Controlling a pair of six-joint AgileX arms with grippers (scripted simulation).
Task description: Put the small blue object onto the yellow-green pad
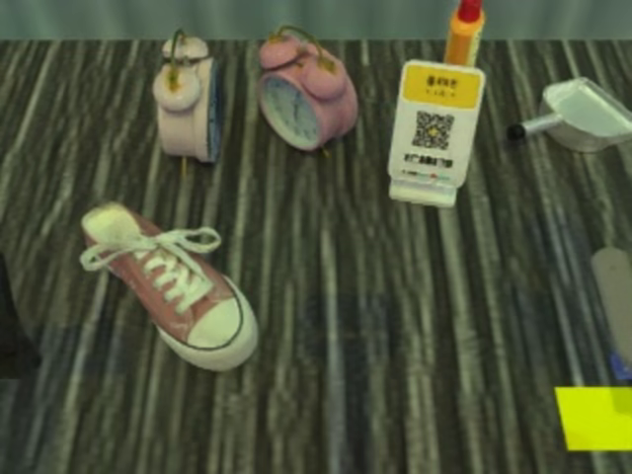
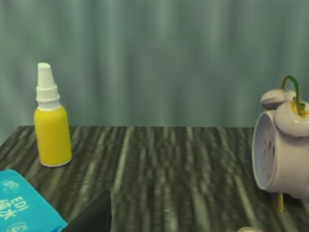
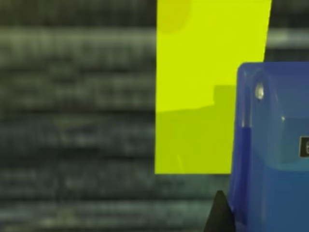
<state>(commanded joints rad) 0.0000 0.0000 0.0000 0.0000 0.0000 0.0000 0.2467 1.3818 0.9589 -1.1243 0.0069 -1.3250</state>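
The right arm's gripper, at the surface's right edge, carries the small blue object, a glossy, rounded plastic gadget, low over the flat, matte yellow-green pad, apparently lining it up for release; its jaws seem closed on the gadget, though only one dark fingertip shows. The left gripper sits parked at the left edge, its jaws impossible to judge.

Right arm shows as a pale grey rounded shell; claw fingertips are black, pointed.
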